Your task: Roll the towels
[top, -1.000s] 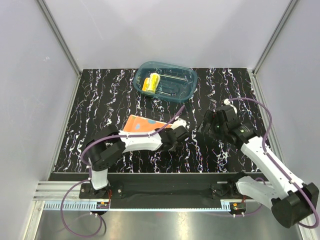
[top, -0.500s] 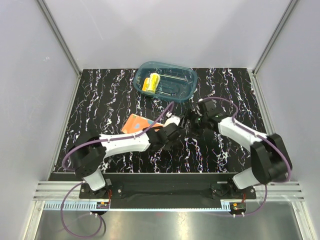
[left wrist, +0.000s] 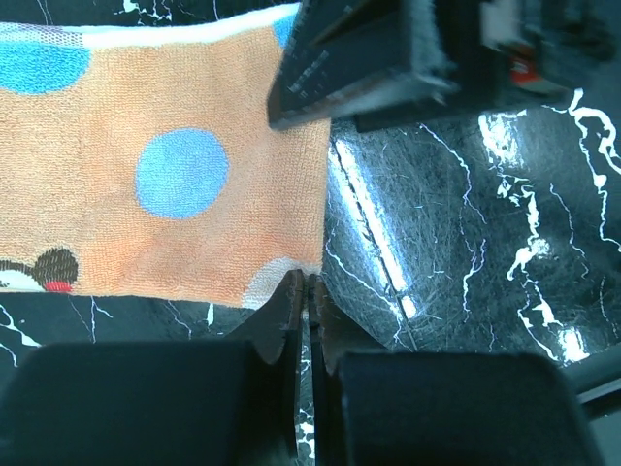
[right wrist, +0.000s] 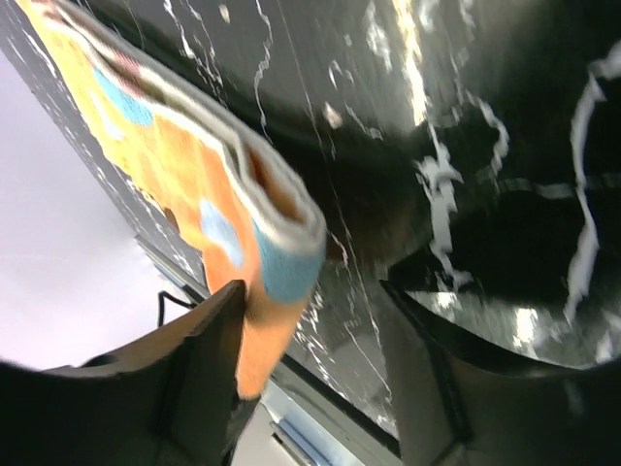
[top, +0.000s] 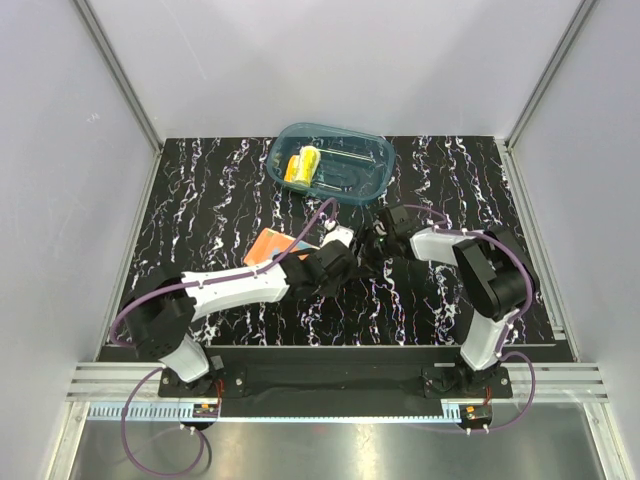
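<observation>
Black marbled counter (top: 200, 200): I see the orange towel (top: 272, 245) left of centre and the yellow towel (top: 302, 165) rolled in the teal tub (top: 372, 150) at the back. Left pincer (left wrist: 304, 287) is clenched at the orange towel's corner. Right pincer (right wrist: 310, 291) is released, its jaws straddling the towel's folded edge.

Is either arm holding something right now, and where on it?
The left fingers pinch the orange towel at its corner. The right fingers straddle its folded edge, not clamped yet.
</observation>
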